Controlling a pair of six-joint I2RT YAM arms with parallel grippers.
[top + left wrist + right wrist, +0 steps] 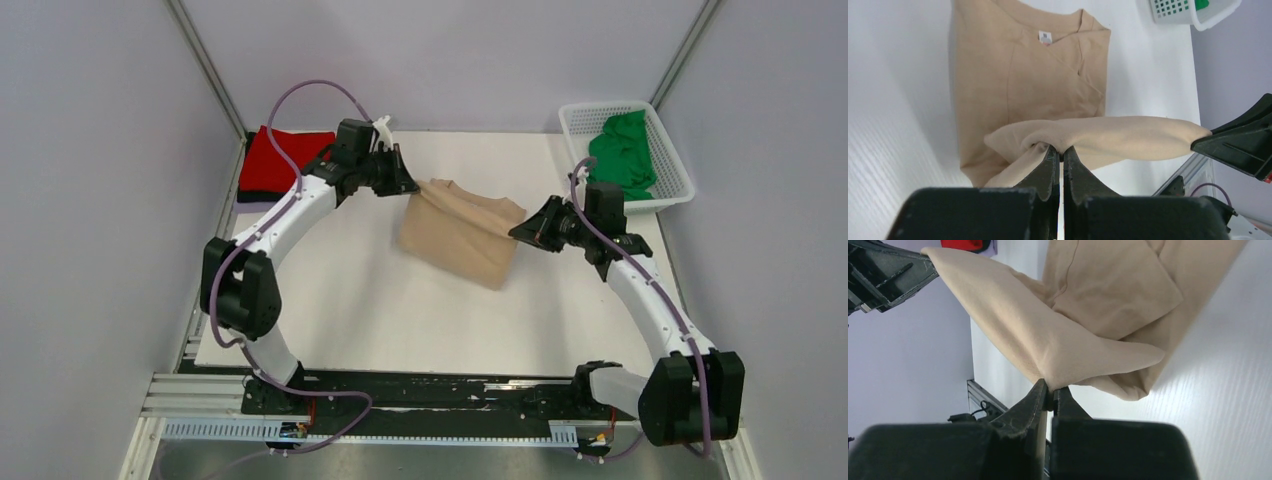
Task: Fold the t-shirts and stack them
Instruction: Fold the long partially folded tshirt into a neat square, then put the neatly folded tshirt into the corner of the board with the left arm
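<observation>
A tan t-shirt (462, 232) lies partly folded on the white table (380, 300), with one edge lifted and stretched between both grippers. My left gripper (412, 183) is shut on the shirt's far-left edge; in the left wrist view (1061, 149) the cloth (1098, 135) bunches at the tips. My right gripper (520, 231) is shut on the right end; in the right wrist view (1051, 386) the shirt (1068, 335) hangs from it. A folded red t-shirt (277, 158) lies at the back left. A green t-shirt (623, 152) sits in the basket.
A white plastic basket (676, 172) stands at the back right corner, also seen in the left wrist view (1198, 12). Grey walls close in on both sides. A black rail (430, 392) runs along the near edge.
</observation>
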